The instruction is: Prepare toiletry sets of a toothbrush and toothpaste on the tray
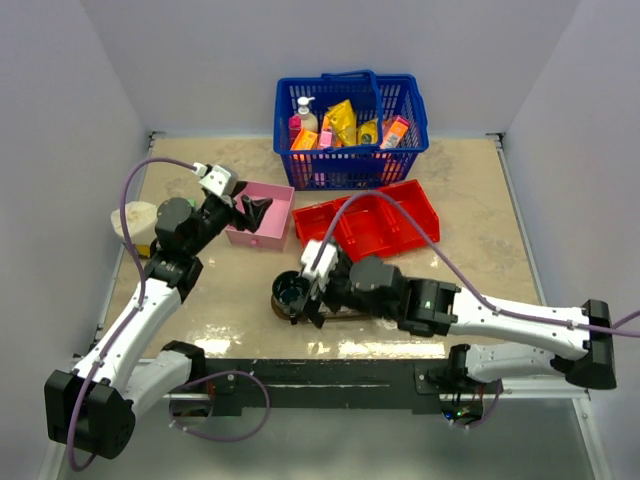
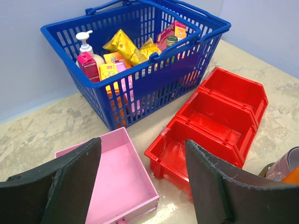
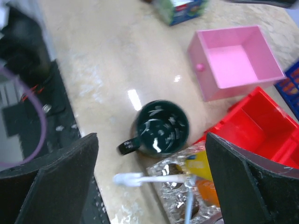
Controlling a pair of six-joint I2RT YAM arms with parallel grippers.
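Your tray (image 1: 283, 310) sits lower centre of the top view, mostly hidden under the right arm. You likely have one set laid: a toothbrush (image 3: 154, 178) and toothpaste (image 3: 202, 169) lie together at the bottom of the right wrist view; a second set is unclear. Your right gripper (image 3: 150, 140) gapes wide, empty, above them; your left gripper (image 2: 142, 142), also open, holds nothing.

Left arm (image 1: 125, 330) and right arm (image 1: 520, 318): white link shells, black joint housings, black base blocks (image 1: 90, 415). A purple cable (image 1: 125, 200) runs along each arm. Left gripper (image 2: 142, 142): two broad matte-black fingers (image 2: 60, 186) with rough, chipped edges.
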